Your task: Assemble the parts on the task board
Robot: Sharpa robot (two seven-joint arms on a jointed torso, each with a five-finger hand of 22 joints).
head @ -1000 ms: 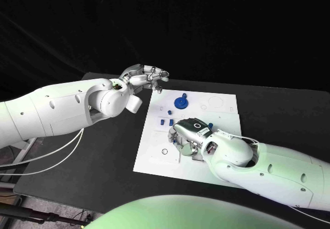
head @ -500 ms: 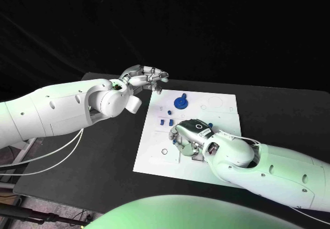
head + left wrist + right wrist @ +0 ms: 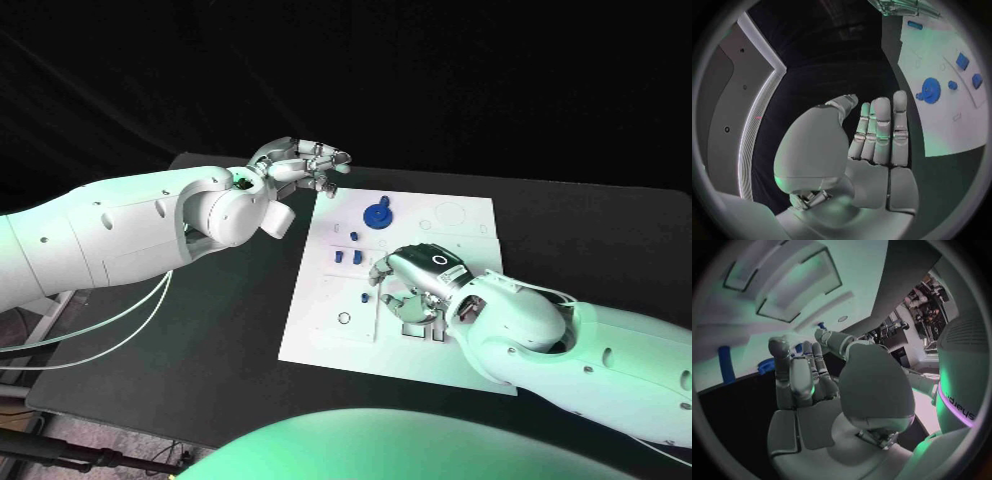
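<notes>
Seen from the head camera: white task board (image 3: 325, 325) lying flat in the middle of the black bench (image 3: 216, 330), right hand (image 3: 408, 285) lowered over its centre, fingers curled down toward the plate; whether anything is gripped, impossible to tell from here. Just beside that hand, toward the left arm, a small blue part (image 3: 366, 296) lying on the board, with a pair of small blue pieces (image 3: 345, 256) a little farther up the plate. Nearer the board's far edge, a round blue gear (image 3: 378, 215), well apart from both hands. Left hand (image 3: 306, 160) raised off the board's far left corner, over the bench's far edge, fingers together and holding nothing. Behind the bench, darkness. From the left wrist camera: palm (image 3: 870, 145) flat, fingers straight and side by side, and the gear's toothed rim (image 3: 931, 90) plain to see. From the right wrist camera: right hand's fingers (image 3: 798, 372) extended toward the board, a blue upright peg (image 3: 726, 365) beyond them.
</notes>
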